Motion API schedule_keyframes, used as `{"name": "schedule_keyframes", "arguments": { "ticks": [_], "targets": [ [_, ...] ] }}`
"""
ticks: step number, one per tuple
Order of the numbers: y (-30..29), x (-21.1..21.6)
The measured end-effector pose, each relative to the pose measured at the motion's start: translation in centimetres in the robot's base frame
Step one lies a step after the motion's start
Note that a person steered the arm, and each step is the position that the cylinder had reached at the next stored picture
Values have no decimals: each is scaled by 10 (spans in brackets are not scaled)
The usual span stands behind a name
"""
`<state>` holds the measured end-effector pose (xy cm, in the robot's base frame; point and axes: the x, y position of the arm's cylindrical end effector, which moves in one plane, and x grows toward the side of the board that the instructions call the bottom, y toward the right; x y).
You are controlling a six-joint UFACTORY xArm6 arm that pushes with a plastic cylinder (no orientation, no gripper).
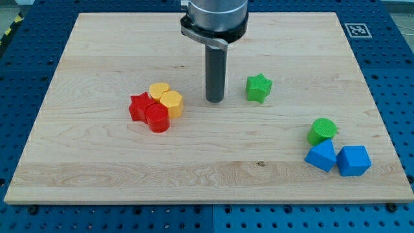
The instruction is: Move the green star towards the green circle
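Note:
The green star (259,87) lies on the wooden board right of centre. The green circle (321,131) stands lower and further toward the view's right, touching the blue blocks below it. My tip (214,101) rests on the board just left of the green star, a short gap apart from it, and right of the red and yellow cluster.
A red star (138,106), a red cylinder (157,118), a yellow heart-like block (159,90) and a yellow hexagon-like block (171,102) are clustered left of the tip. Two blue blocks (321,156) (354,160) sit near the board's lower right edge.

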<state>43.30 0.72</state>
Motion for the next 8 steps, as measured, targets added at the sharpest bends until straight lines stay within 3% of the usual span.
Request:
{"name": "schedule_keyframes", "arguments": {
  "ticks": [2, 4, 8],
  "targets": [
    [49, -32],
    [65, -10],
    [96, -5]
  ]
}}
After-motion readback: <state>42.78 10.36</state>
